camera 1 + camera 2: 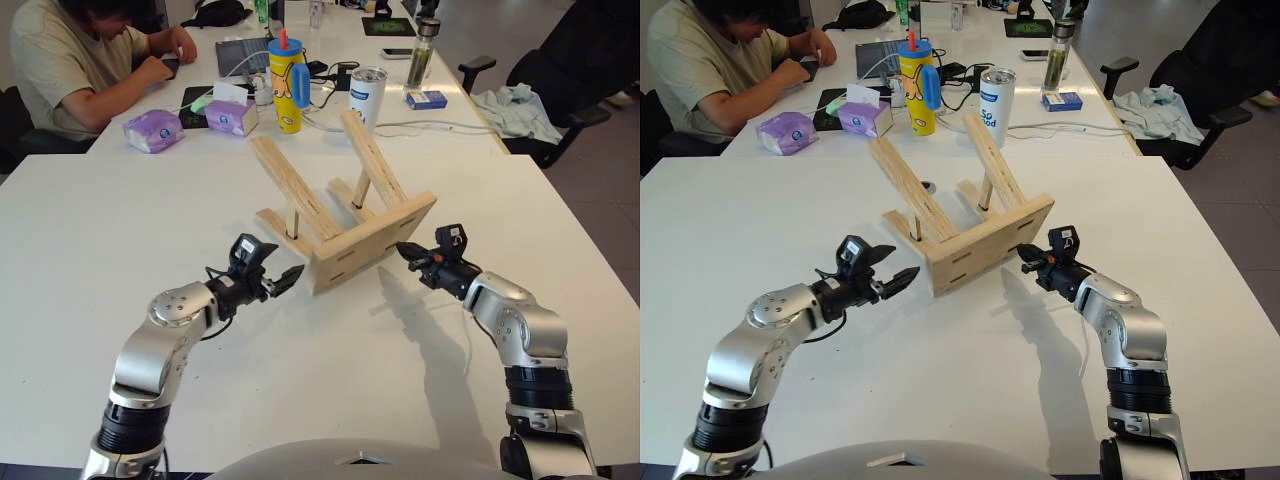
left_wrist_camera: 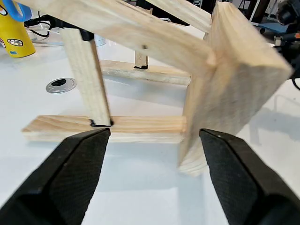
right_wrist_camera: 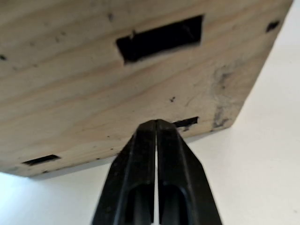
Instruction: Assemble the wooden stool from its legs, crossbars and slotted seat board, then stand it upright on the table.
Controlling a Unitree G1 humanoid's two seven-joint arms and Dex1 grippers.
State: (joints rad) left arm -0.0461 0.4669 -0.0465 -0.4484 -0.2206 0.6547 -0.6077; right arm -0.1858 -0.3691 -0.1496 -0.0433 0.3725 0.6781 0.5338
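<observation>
One stool (image 1: 375, 243) lies between left hand (image 1: 288, 278), right hand (image 1: 405, 250).

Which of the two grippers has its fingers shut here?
The right gripper: its fingers are pressed together, pointing at the slotted face of the seat board. The left gripper has its fingers spread wide by the board's other end.

You can see where the legs (image 1: 295, 190) enter the seat board (image 1: 372, 245): the left wrist view shows those joints. In the right wrist view the board runs off the top edge, and whether the right gripper (image 3: 156, 123) touches it is unclear.
</observation>
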